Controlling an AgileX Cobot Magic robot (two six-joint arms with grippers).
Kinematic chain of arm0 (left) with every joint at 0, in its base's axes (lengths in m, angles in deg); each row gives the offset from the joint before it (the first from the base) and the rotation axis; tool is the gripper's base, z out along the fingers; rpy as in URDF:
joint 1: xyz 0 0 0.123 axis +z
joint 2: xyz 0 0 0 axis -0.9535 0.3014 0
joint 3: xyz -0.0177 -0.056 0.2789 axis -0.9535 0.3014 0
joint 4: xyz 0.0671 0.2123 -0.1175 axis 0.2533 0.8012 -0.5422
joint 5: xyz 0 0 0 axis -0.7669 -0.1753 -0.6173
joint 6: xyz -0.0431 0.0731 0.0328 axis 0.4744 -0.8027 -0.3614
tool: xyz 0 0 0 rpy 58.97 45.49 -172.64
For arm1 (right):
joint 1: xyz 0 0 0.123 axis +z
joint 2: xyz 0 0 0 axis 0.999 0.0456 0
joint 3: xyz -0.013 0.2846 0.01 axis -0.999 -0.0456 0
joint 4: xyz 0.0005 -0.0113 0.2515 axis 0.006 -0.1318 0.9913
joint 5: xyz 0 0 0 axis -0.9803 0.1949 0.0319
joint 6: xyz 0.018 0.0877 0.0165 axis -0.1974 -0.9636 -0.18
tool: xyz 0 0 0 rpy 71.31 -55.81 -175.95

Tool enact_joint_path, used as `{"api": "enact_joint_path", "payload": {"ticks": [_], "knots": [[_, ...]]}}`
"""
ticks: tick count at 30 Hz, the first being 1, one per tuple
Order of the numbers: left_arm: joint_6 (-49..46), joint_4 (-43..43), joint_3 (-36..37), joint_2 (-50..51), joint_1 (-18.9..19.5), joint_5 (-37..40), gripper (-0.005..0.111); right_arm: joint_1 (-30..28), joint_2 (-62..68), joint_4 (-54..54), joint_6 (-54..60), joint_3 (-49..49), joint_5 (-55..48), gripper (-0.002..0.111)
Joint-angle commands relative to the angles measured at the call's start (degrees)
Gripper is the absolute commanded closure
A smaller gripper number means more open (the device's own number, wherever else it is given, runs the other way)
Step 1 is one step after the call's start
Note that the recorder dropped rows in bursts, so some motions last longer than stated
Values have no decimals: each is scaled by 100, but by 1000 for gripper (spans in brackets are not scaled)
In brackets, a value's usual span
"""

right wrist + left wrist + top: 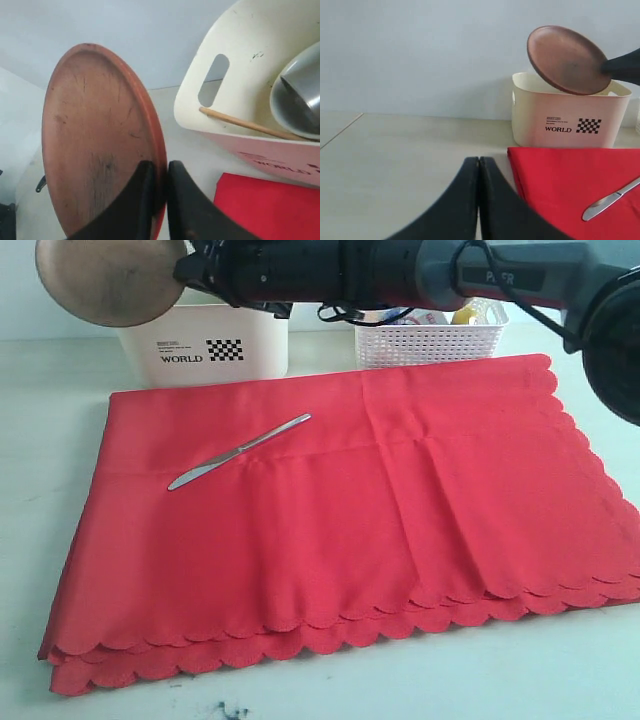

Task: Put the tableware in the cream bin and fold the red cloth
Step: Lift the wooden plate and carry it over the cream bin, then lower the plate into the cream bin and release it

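Note:
My right gripper [160, 167] is shut on the rim of the round brown wooden plate [108, 280] [95, 135], holding it tilted in the air above the left side of the cream bin [205, 345] [567, 117]. Inside the bin I see a steel cup [305, 90] in a white bowl [287, 110] and a thin wooden stick [245, 124]. The silver knife [238, 451] [610, 200] lies on the red cloth [340, 510], which is spread flat, folded in two layers. My left gripper [479, 162] is shut and empty, high over the table left of the cloth.
A white lattice basket [430, 340] with food items stands right of the cream bin, behind the cloth. The right arm [420, 275] stretches across the top of the exterior view. Pale tabletop [395, 160] lies left of the cloth.

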Motion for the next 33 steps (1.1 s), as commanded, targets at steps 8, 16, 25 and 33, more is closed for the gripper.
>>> {"api": "enact_joint_path", "payload": {"ticks": [8, 16, 25, 33], "knots": [[-4, 2, 13, -38, -29, -18, 104, 320, -70, 81, -518, 378, 1903, 108], [-4, 2, 13, -38, -29, -18, 104, 320, -70, 81, -1093, 611, 3175, 108], [-4, 2, 13, -38, -29, -18, 104, 359, 4, 81, -1135, 769, 3559, 103], [-4, 2, 13, -38, -29, -18, 104, 359, 15, 81, -1112, 769, 3388, 61]]}}
